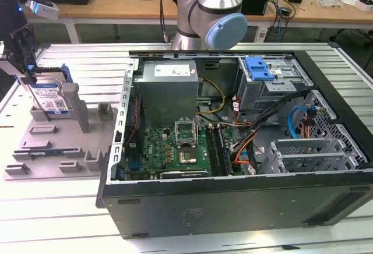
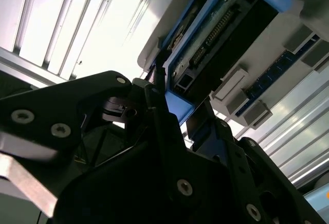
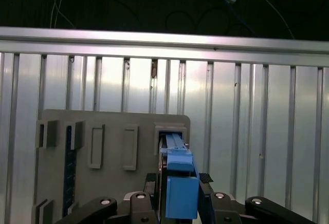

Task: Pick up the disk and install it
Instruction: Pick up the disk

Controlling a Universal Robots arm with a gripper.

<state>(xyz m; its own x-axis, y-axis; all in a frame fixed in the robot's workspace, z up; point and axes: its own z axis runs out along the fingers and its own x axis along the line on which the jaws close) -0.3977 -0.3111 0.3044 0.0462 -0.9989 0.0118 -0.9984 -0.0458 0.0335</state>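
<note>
A ribbed, silver aluminium table (image 1: 70, 230) carries all the work. Beyond its far edge is a workshop room with long wooden desks (image 1: 116, 0) strewn with cables and small boxes. The biggest thing on the table is a black metal computer case (image 1: 233, 213), lying on its side with the panel off. It shows a green motherboard (image 1: 175, 146) and, at the far right in the exterior view, a silver drive cage with a blue plastic latch (image 1: 259, 70). The silver-and-blue robot arm (image 1: 213, 15) rises just behind the case. At the exterior view's left, near the case but apart from it, lies a flat grey plastic fixture tray (image 1: 52, 149) with raised slots. The disk (image 1: 51, 98), a flat silver hard drive with a white-and-blue label in a blue plastic bracket, stands on edge in the tray's far slot, leaning slightly. The black gripper (image 1: 23, 62) is at the disk's upper end. In the first wrist view its fingers (image 3: 205, 179) are drawn in narrow against both sides of the blue bracket, so it appears to be gripping the disk. I judge that the pick-up is in hand: the disk is grasped but not yet lifted from the slot, and installation has not begun. Lifting it free would call for a straight pull along the slot walls, so the bracket does not bind.
</note>
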